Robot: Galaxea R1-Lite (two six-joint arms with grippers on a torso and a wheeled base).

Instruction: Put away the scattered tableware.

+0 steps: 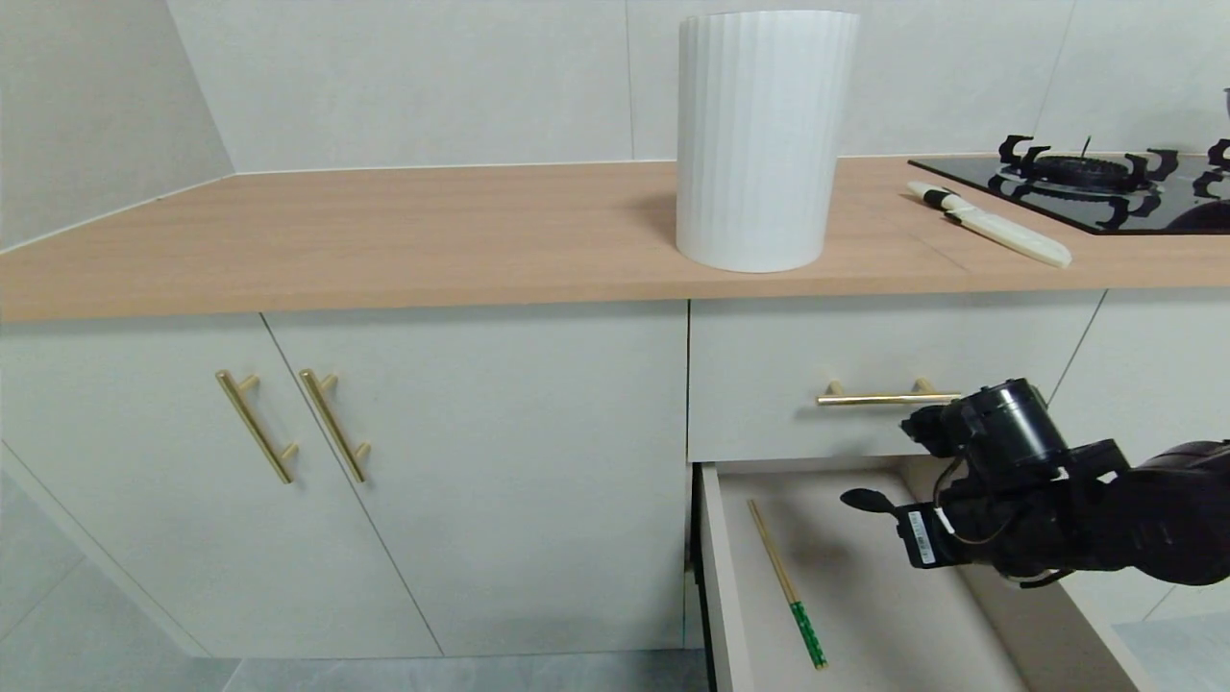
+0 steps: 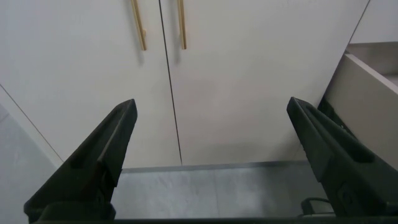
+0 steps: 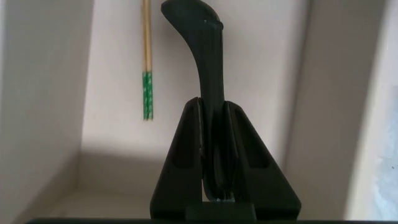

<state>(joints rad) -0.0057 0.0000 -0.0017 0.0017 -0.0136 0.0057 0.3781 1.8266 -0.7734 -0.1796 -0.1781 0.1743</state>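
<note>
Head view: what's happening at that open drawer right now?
The right end effector is shut on a black spoon, holding it over the open drawer, where chopsticks already lie. The left end effector is open and empty, facing the cabinet doors. A knife lies on the countertop, not yet put away.

Wooden countertop [image 1: 384,240], upper half of frame: white ribbed canister [image 1: 759,144] upper centre; knife [image 1: 990,224] upper right, beside black hob [image 1: 1086,192]. Open drawer [image 1: 865,596], lower right: chopsticks [image 1: 786,584] flat on its floor.
</note>
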